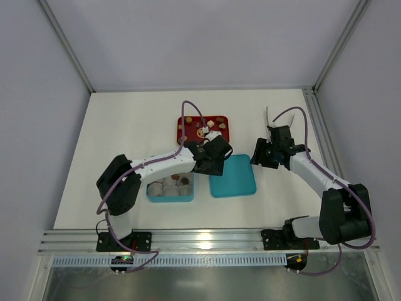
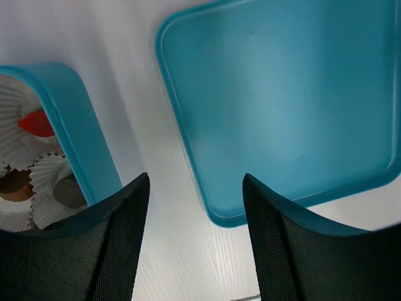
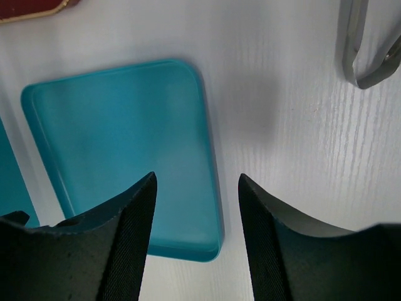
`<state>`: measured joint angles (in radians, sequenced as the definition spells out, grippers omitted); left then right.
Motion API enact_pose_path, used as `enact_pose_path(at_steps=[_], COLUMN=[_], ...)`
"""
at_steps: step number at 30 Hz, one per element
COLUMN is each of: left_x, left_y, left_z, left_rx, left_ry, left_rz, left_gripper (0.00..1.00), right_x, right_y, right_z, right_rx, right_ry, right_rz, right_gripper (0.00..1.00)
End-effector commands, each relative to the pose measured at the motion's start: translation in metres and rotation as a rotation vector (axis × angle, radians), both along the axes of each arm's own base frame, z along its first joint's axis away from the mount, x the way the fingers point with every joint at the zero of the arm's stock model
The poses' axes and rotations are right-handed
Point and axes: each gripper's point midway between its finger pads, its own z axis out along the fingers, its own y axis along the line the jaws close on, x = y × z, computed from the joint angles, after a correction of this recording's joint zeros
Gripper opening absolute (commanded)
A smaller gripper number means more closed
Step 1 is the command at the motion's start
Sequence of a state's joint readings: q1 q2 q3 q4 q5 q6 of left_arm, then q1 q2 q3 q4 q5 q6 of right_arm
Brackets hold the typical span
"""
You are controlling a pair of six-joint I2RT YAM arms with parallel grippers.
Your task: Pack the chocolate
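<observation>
From above, the chocolate (image 1: 218,123) lies loose on the red tray (image 1: 225,132), just beyond the left gripper (image 1: 213,157), which makes the left arm by far the nearer one. The right gripper (image 1: 266,153) hangs off to the side, past the teal lid (image 1: 233,179). A few pieces already sit in the teal box (image 1: 170,198). The left wrist view shows its jaws apart with nothing between them, box wall on one side and lid on the other. The right wrist view is much the same: jaws apart and empty over the lid's edge, tongs (image 3: 360,56) beyond.
</observation>
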<state>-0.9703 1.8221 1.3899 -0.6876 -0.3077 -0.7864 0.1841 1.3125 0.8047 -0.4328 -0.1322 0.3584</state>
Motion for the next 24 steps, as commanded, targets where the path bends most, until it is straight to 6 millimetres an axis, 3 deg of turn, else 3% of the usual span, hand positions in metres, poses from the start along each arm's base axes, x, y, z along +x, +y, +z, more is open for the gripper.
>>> enact_pose_path(at_steps=[1, 11, 20, 24], left_x=[0.007, 0.006, 0.009, 0.01], left_y=[-0.003, 0.0, -0.001, -0.002], left_z=[0.009, -0.001, -0.002, -0.005], left_rx=[-0.069, -0.115, -0.165, -0.195], left_ry=[-0.012, 0.03, 0.053, 0.078], left_rz=[0.022, 0.009, -0.018, -0.027], left_gripper=[0.61, 0.64, 0.68, 0.7], right_x=[0.003, -0.005, -0.01, -0.011], right_y=[0.006, 0.012, 0.011, 0.014], right_z=[-0.012, -0.049, -0.066, -0.072], right_rx=[-0.008, -0.068, -0.099, -0.098], right_ry=[-0.003, 0.089, 0.136, 0.163], right_rz=[-0.008, -0.003, 0.018, 0.037], right_gripper=[0.56, 0.46, 0.35, 0.25])
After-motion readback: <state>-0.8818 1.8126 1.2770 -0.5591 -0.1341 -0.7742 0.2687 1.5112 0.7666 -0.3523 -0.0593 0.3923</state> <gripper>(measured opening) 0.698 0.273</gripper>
